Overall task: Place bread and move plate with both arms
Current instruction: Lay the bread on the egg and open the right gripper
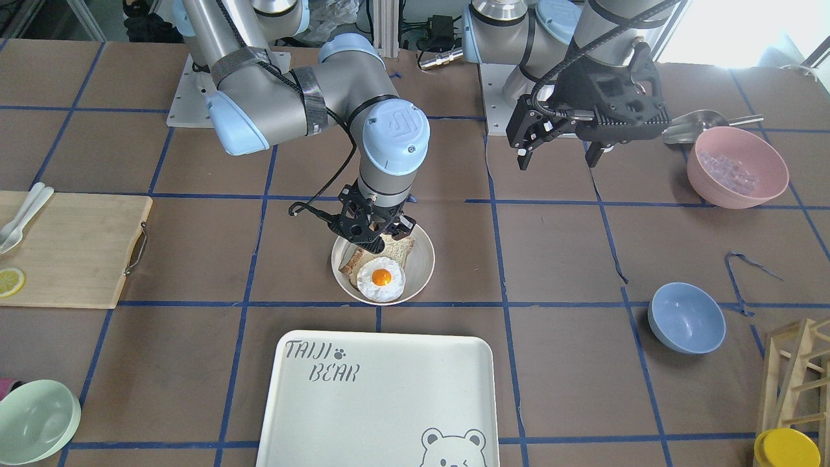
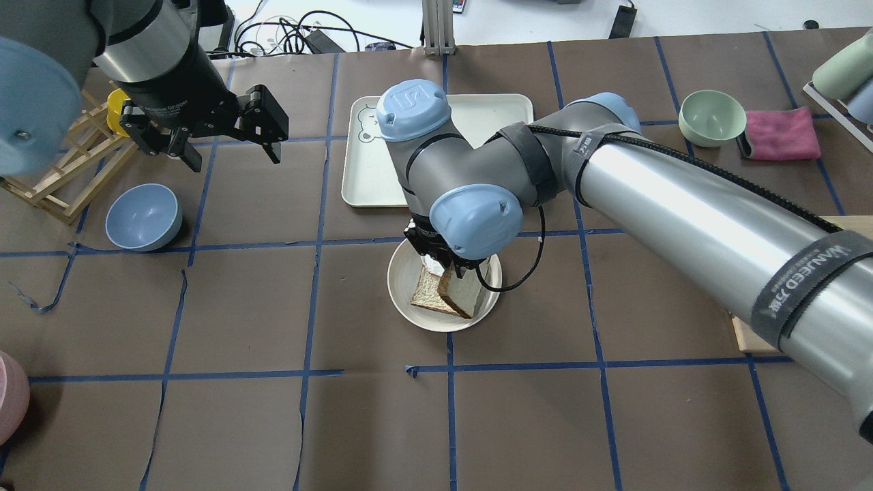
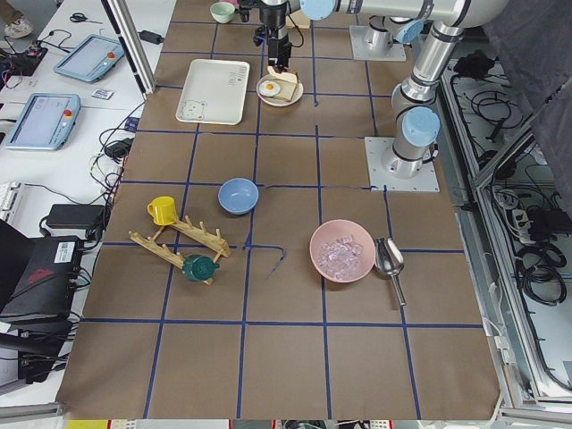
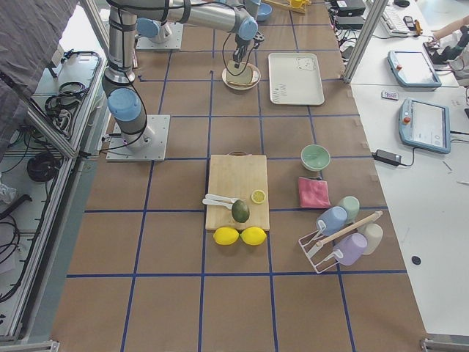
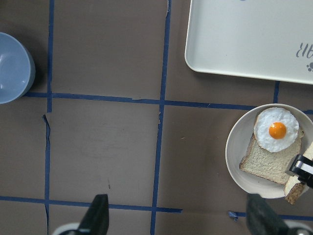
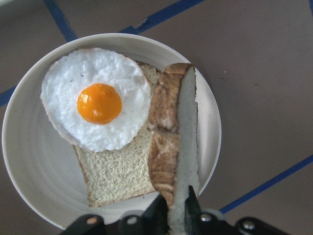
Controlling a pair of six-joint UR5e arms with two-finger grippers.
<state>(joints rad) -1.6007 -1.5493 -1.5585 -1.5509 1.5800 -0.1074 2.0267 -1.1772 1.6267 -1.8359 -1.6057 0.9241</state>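
Note:
The cream plate point(image 1: 425, 259) sits mid-table and also shows in the overhead view point(image 2: 402, 286) and the right wrist view point(image 6: 24, 161). In it lies a lighter slice with a fried egg point(image 6: 98, 103) on top. My right gripper point(image 6: 177, 208) is shut on the bread point(image 6: 171, 127), a dark-crusted slice held on edge. The slice leans against the egg slice inside the plate, as the overhead view point(image 2: 464, 293) shows. My left gripper point(image 1: 557, 159) is open and empty. It hangs above bare table well to the side of the plate, as its wrist view point(image 5: 178, 218) shows.
The white bear-printed tray point(image 1: 389, 415) lies just beyond the plate, away from the robot. A blue bowl point(image 1: 686, 318) and a pink bowl of ice point(image 1: 737, 167) are on my left side. A wooden cutting board point(image 1: 71, 250) and a pale green bowl point(image 1: 35, 421) are on my right side.

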